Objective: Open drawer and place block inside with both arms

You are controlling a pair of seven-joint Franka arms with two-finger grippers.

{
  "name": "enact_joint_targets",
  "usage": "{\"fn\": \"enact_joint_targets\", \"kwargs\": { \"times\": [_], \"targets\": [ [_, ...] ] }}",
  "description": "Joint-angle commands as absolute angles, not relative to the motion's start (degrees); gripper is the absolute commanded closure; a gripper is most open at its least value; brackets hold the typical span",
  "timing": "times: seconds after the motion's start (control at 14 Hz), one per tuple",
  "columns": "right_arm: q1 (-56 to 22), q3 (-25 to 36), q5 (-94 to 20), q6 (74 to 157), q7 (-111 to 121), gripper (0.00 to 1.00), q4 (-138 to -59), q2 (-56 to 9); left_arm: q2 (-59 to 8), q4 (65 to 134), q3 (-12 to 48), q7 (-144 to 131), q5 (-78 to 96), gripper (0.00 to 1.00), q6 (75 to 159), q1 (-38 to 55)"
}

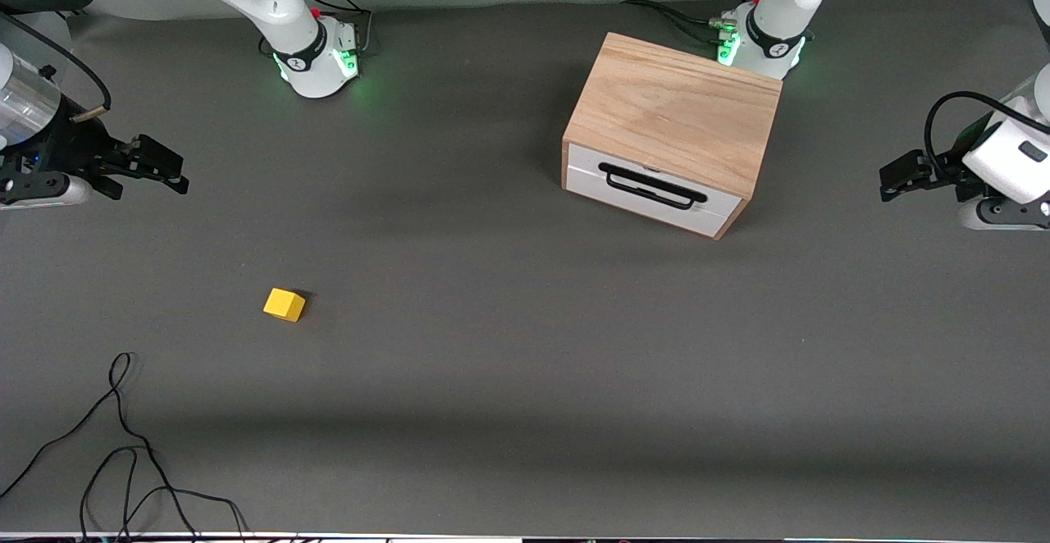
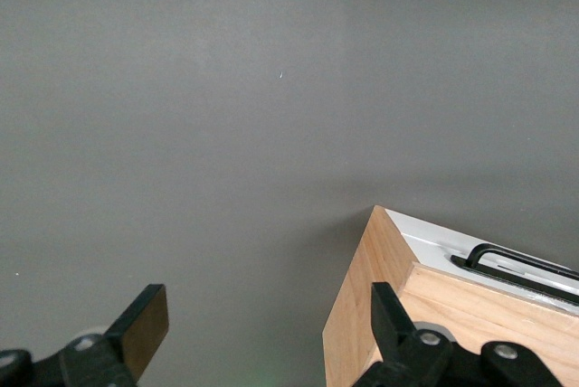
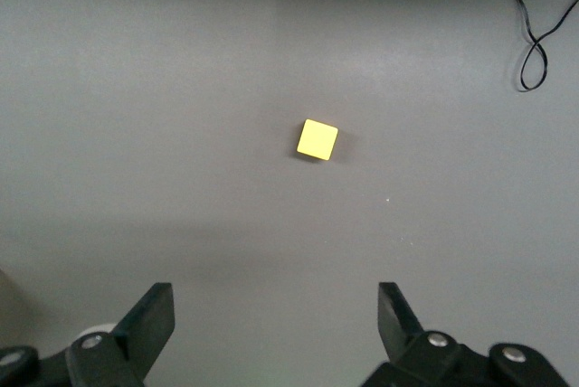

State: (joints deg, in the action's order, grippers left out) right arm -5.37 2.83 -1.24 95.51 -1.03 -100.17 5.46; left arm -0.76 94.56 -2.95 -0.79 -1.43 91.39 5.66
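The light-wood cabinet (image 1: pixel 677 104) stands toward the left arm's end of the table. Its white drawer (image 1: pixel 652 190) with a black bar handle (image 1: pixel 652 184) is shut; the cabinet (image 2: pixel 380 315) and handle (image 2: pixel 520 268) also show in the left wrist view. The yellow block (image 1: pixel 285 305) lies on the grey mat toward the right arm's end, nearer the front camera; it shows in the right wrist view (image 3: pixel 317 139). My left gripper (image 1: pixel 894 175) is open and empty, up over the mat beside the cabinet. My right gripper (image 1: pixel 168 172) is open and empty, high over the mat.
A loose black cable (image 1: pixel 123 444) lies on the mat at the corner nearest the front camera, at the right arm's end, also in the right wrist view (image 3: pixel 534 34). The two green-lit arm bases (image 1: pixel 320 59) stand along the table's edge farthest from the camera.
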Motion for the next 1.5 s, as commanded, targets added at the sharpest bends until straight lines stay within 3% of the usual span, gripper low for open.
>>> {"fn": "enact_joint_targets", "kwargs": {
  "times": [0.0, 0.43, 0.64, 1.14, 1.43],
  "targets": [
    [-5.8, 2.64, -0.26, 95.27, -2.46, 0.0, -99.05, 4.66, -1.23, 93.43, -3.52, 0.35, -1.49, 0.0, 90.09, 6.33],
    [-5.54, 2.64, -0.44, 95.71, -1.94, 0.0, -98.09, 3.96, -1.32, 93.43, -3.08, -1.31, -1.49, 0.0, 90.0, 7.03],
    [-5.54, 2.81, -0.35, 95.8, -1.93, 0.0, -98.7, 3.26, -1.49, 93.43, -1.24, -16.37, -1.84, 0.0, 89.04, 10.01],
    [-5.01, 4.13, -0.88, 102.03, -5.26, 0.0, -99.4, -5.96, -5.52, 91.68, 9.56, -64.43, -2.28, 0.0, 88.95, 12.74],
    [-5.01, 4.22, -1.05, 110.62, -11.33, 0.0, -105.8, -7.64, -10.27, 87.37, 15.8, -86.35, -2.2, 0.0, 89.12, 12.83]
  ]
}}
